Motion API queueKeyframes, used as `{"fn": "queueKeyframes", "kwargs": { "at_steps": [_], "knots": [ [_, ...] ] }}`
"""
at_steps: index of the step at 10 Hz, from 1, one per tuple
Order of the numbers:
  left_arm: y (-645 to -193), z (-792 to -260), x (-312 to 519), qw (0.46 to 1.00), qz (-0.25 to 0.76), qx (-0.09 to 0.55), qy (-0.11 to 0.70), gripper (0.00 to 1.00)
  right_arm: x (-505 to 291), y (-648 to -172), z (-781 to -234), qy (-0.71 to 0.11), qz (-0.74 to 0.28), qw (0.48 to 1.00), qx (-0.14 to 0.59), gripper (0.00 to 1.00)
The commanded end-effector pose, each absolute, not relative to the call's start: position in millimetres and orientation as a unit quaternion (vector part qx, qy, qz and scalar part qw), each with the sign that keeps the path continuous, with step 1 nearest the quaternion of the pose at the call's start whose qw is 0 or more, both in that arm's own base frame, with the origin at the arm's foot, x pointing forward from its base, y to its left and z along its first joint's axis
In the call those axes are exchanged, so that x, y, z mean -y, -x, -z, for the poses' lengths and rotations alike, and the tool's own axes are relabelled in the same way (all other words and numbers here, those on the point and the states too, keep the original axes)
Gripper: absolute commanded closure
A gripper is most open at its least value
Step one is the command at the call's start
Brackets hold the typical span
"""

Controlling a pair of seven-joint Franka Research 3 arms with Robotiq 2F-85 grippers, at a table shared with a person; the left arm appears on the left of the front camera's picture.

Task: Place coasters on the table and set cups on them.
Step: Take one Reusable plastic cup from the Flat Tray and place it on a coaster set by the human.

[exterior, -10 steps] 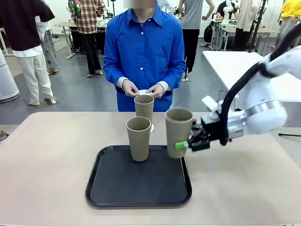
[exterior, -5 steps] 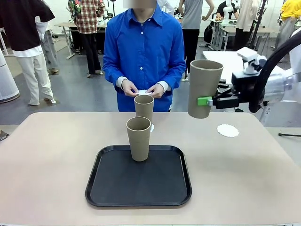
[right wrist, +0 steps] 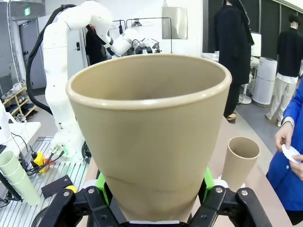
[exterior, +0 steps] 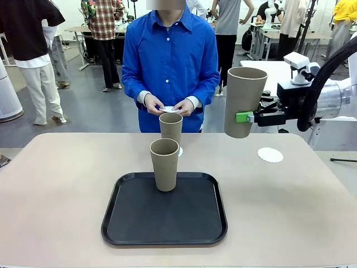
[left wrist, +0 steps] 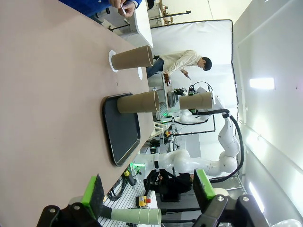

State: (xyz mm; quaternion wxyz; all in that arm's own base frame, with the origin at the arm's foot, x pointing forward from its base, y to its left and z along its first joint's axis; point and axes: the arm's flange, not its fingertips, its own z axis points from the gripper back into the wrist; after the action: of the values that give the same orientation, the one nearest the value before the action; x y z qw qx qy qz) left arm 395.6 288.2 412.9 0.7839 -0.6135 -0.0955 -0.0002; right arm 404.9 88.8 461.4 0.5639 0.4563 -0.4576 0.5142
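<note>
Right end effector (exterior: 243, 116) is clenched on the held cup (exterior: 244, 92), a tall tan tumbler, with a green pad pressed to its lower half. The held cup is upright and lifted well clear of the tabletop (exterior: 56, 184), over its far right part. In the right wrist view its open rim faces the camera, with the fingers hugging both sides of its base.

Right coaster (exterior: 270, 154), a small white scalloped disc, lies bare on the tabletop at the far right, lower than the held cup and a little to its right.

A black tray (exterior: 167, 226) sits at the near middle. The tray cup (exterior: 165, 164) stands upright on the tray's far edge. Just beyond it the far cup (exterior: 170, 127) stands on the tabletop on the middle coaster (exterior: 180, 151), whose white edge peeks out at the base.

A person in a blue shirt (exterior: 170, 56) stands at the far side, both hands together, pinching the hand coaster (exterior: 170, 109) at waist height.

Left end effector (left wrist: 147, 189) is released, its green-padded fingers spread wide with nothing between them, looking along the tabletop toward the tray.
</note>
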Motion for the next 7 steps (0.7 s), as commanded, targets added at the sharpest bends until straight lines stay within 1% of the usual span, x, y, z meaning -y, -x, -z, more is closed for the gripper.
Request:
{"fn": "queueKeyframes", "kwargs": {
  "at_steps": [1, 2, 3, 6, 7],
  "knots": [
    [-396.2, -416.1, -289.5, 0.781, -0.004, 0.100, 0.616, 0.00, -88.6, -404.9, -461.5, -0.456, -0.514, 0.564, 0.458, 0.17],
    [-396.2, -416.1, -289.5, 0.781, -0.004, 0.100, 0.616, 0.00, -58.5, -439.2, -460.6, -0.441, -0.472, 0.585, 0.490, 0.17],
    [-396.2, -416.1, -289.5, 0.781, -0.004, 0.100, 0.616, 0.00, -27.3, -469.1, -458.9, -0.437, -0.442, 0.599, 0.504, 0.17],
    [-396.2, -416.1, -289.5, 0.781, -0.004, 0.100, 0.616, 0.00, 56.3, -538.5, -440.8, -0.399, -0.372, 0.666, 0.509, 0.17],
    [-396.2, -416.1, -289.5, 0.781, -0.004, 0.100, 0.616, 0.00, 80.2, -555.7, -432.5, -0.391, -0.357, 0.680, 0.508, 0.17]
  ]
}}
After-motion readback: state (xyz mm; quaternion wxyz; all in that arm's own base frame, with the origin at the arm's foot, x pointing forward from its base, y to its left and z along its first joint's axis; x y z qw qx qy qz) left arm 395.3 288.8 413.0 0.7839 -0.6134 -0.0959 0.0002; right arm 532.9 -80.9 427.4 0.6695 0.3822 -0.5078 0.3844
